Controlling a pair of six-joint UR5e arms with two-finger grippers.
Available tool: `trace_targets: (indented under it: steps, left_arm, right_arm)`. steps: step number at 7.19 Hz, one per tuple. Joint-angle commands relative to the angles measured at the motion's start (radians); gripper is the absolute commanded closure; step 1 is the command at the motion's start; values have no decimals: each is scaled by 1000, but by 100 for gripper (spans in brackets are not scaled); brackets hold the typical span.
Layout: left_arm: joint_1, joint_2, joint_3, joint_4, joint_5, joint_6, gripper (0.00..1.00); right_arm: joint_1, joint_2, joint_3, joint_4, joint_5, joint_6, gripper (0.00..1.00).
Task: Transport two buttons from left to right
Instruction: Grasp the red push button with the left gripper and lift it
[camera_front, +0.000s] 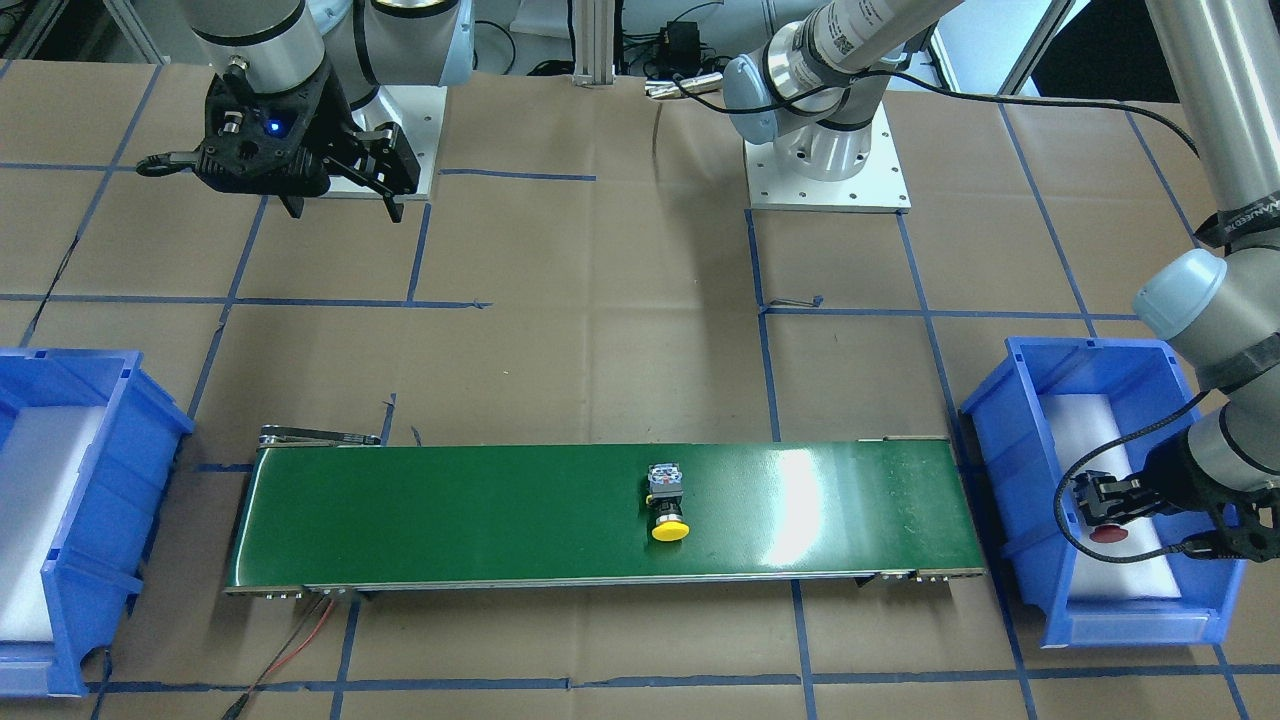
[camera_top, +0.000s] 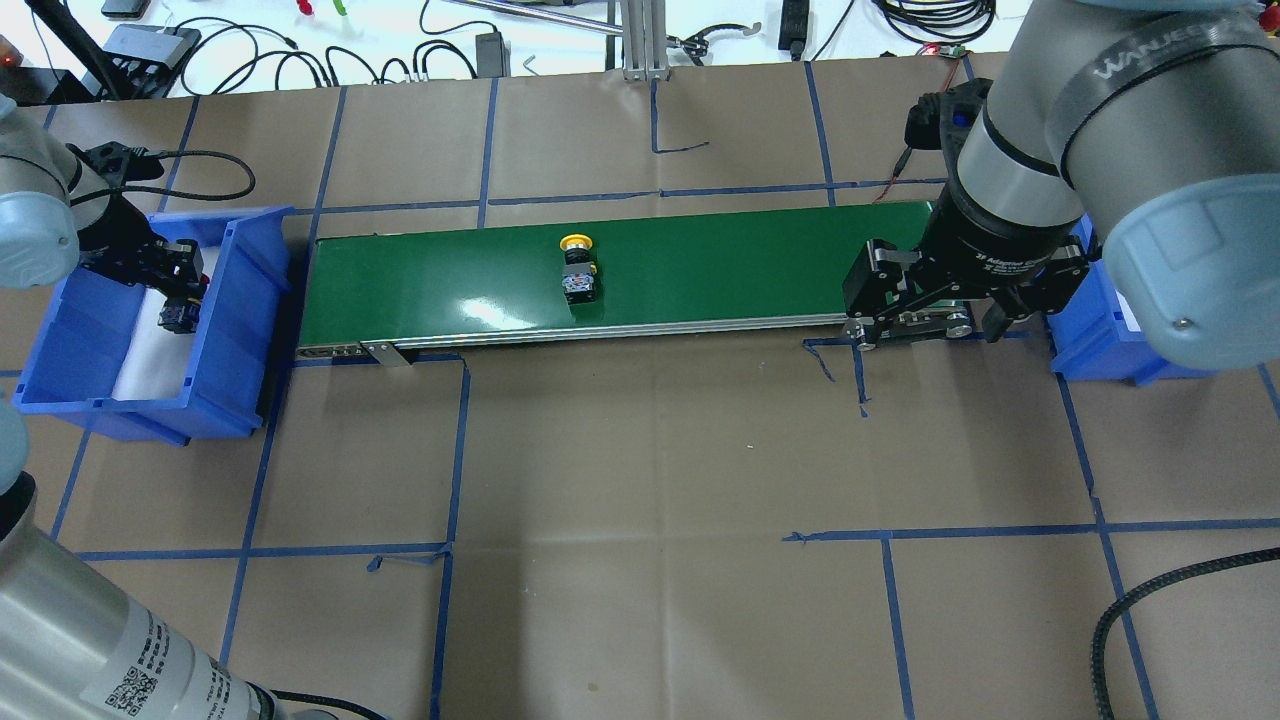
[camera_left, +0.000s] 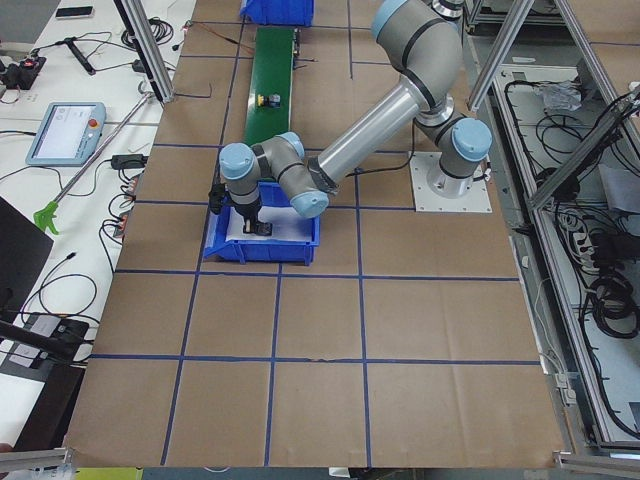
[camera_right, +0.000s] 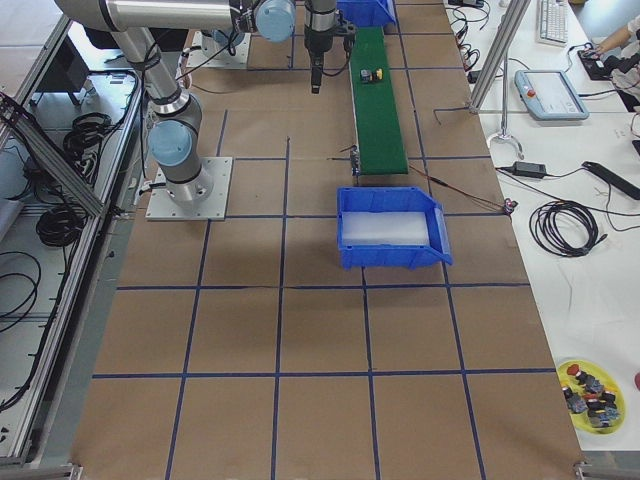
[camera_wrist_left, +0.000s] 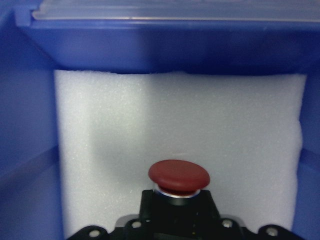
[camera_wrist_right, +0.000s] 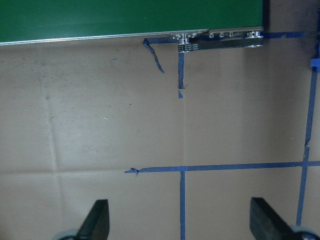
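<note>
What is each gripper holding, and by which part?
Left gripper holds the red button by its black body, cap outward; right gripper is open, empty.

The left arm (camera_left: 365, 135) stretches far out to the left and folds down at the elbow. Its wrist carries the left gripper (camera_front: 1098, 503) low and pointing downward. The jaws are closed on the body of the red button (camera_wrist_left: 178, 176), whose cap faces away from the wrist. The right arm (camera_top: 1010, 170) stands on the right, wrist upright. The right gripper (camera_wrist_right: 180, 220) hangs above the tabletop (camera_wrist_right: 150, 125) and points straight down, its fingers (camera_wrist_right: 97, 220) spread wide apart.
</note>
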Motion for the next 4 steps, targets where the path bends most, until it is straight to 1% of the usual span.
trace_targets:
  steps: [1,3,4]
  left_arm:
    - [-2,29,34,-72,1,1,100]
    - [-3,35,67,-109,1,2,100]
    - [-2,55,96,-160,1,4,100]
  right_arm:
    - [0,0,0,0,0,-1,0]
    - [0,0,0,0,0,0,0]
    - [0,0,0,0,0,-1,0]
